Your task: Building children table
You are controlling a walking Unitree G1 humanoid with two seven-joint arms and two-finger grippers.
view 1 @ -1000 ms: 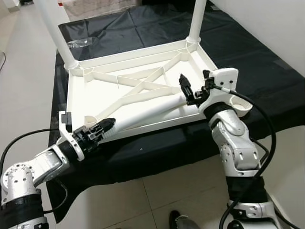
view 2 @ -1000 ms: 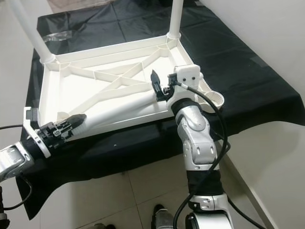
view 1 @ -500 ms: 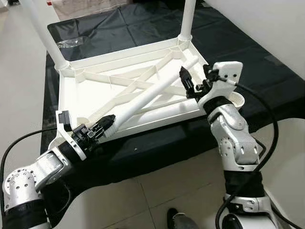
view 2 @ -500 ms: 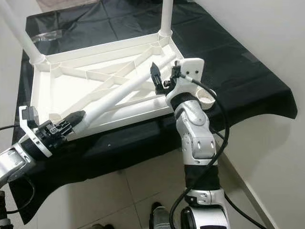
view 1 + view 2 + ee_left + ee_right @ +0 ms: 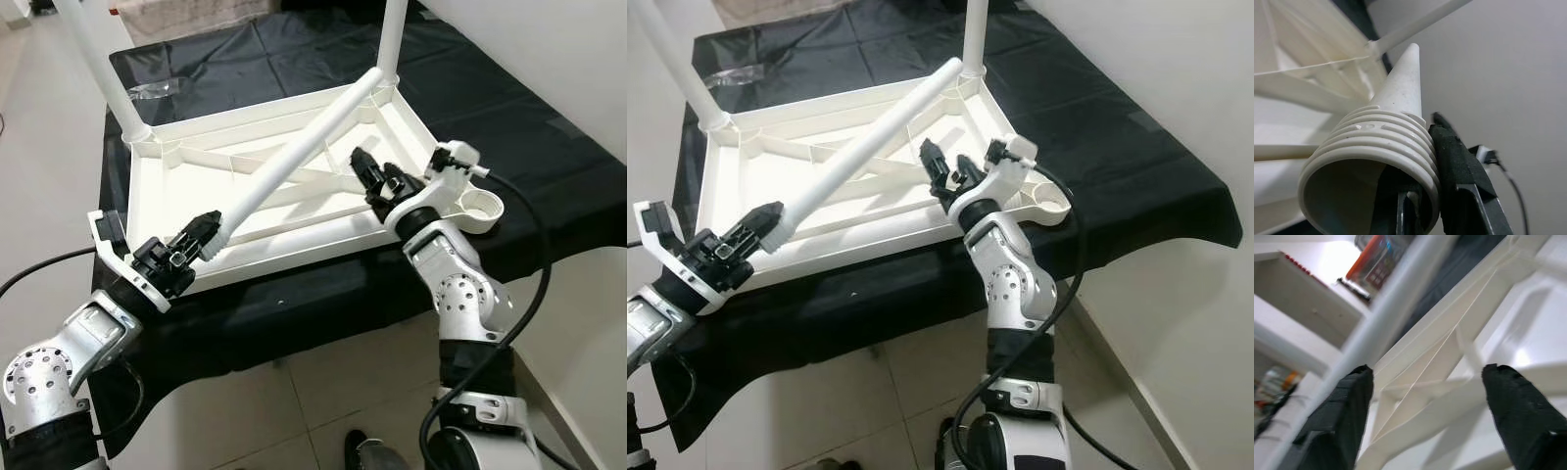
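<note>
A white children table top (image 5: 294, 186) lies upside down on a worktop covered with a black cloth (image 5: 509, 127). You can see the ribs on its underside. Two white legs already stand up from its far corners, one on the left (image 5: 103, 69) and one on the right (image 5: 392, 39). The left tool (image 5: 201, 235) is clenched on the threaded end of a loose white table leg (image 5: 304, 142). It holds that end near the front left corner of the table top. The leg slants up and away across the table top, and its far end is close to the right standing leg. In the left wrist view the screw rings of the leg (image 5: 1376, 147) are right next to a black finger (image 5: 1459, 166). The right tool (image 5: 377, 181) is over the front right part of the table top with its fingers spread and nothing in them. A white round socket (image 5: 480, 208) sticks out at the front right corner.
</note>
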